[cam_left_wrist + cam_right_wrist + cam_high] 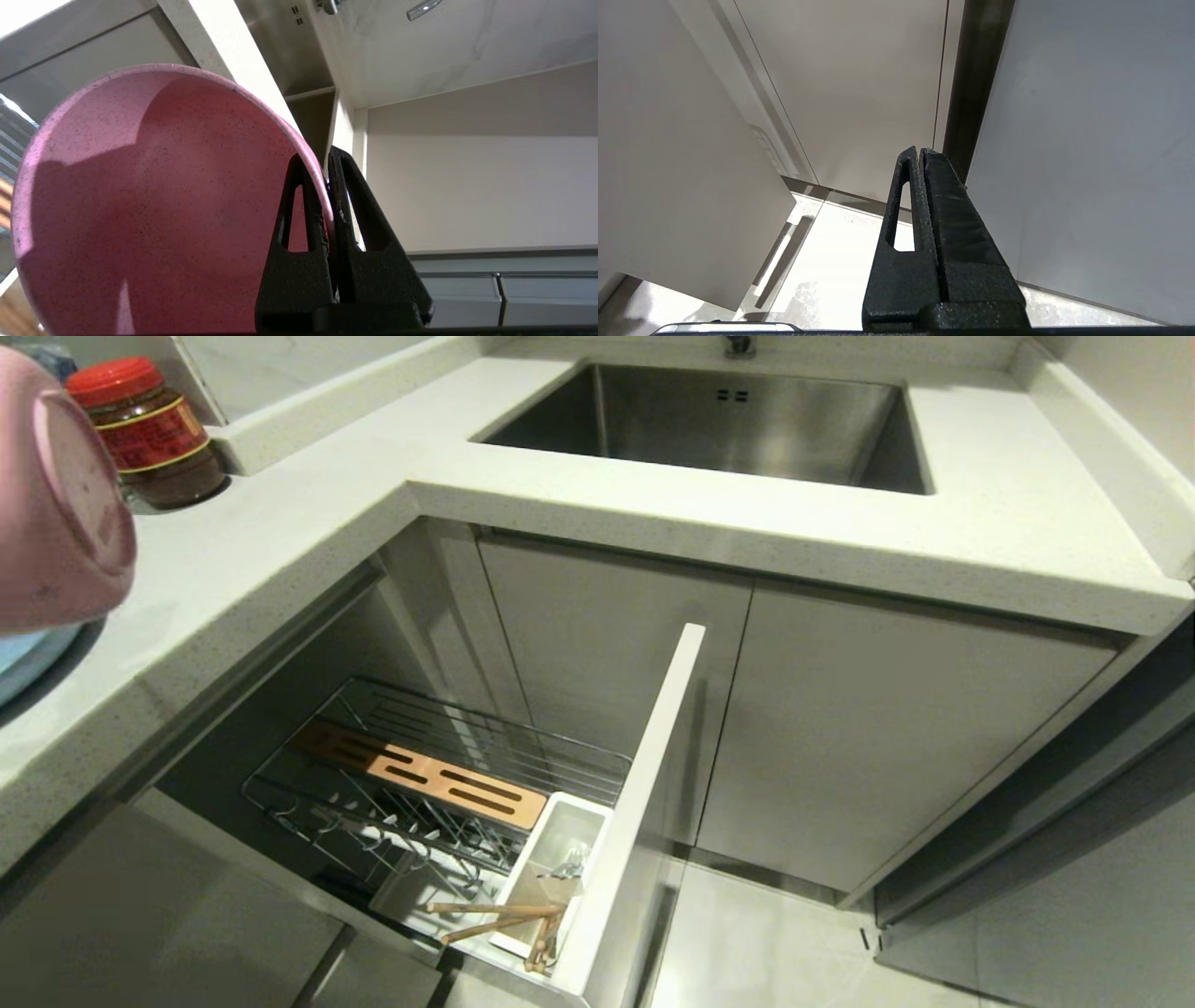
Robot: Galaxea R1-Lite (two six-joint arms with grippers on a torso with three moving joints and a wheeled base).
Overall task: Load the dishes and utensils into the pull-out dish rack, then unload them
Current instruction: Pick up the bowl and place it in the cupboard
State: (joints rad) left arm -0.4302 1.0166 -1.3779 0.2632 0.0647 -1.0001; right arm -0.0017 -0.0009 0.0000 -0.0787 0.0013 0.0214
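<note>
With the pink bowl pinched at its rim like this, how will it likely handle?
The pink bowl probably stays rigid: its rim keeps a clean curve inside the shut left claw. Held at one edge only, it may swing or slip. Its matte speckled surface should give some grip.

Red-lidded jar beside steel sink

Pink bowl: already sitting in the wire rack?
No. The pink bowl is clamped by its rim in the left gripper, up beside the counter, and the dish rack holds no bowl.
</note>
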